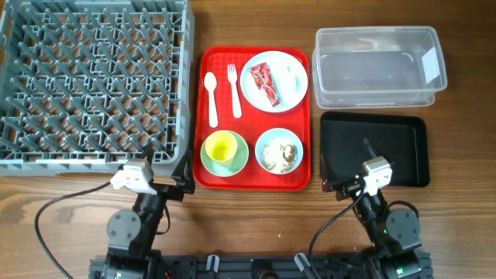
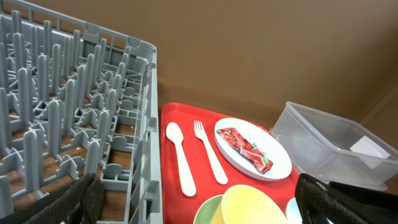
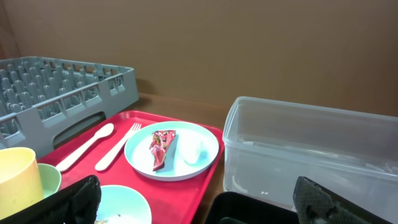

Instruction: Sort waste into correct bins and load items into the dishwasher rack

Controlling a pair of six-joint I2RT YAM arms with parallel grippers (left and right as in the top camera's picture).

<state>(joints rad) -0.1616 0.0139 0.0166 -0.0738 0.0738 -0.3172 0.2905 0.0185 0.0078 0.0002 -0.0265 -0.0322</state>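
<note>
Both arms sat at the near edge of the table; the left gripper [image 1: 167,161] had its 2 jaws spread wide with nothing between them, over the near right corner of the dishwasher rack [image 1: 77,164]; the right gripper [image 1: 346,161] was likewise spread wide and empty, over the near left part of the black tray [image 1: 403,147]. The rack lay at the far left with no dishes in it. Just beside it, the red serving tray [image 1: 222,116] carried all the items: the white spoon [image 1: 211,97] and fork [image 1: 233,89] lay side by side at its far left; the pale blue plate [image 1: 273,59] at its far right held the red wrapper [image 1: 263,83] and the white crumpled scrap [image 3: 194,149]; the yellow cup [image 1: 221,146] stood upright on the saucer [image 1: 242,159] at the near left; the bowl [image 1: 260,147] at the near right held rice grains and brown bits [image 1: 280,155]. The clear tub [image 1: 380,32] stood right of the serving tray, behind the black tray.
</note>
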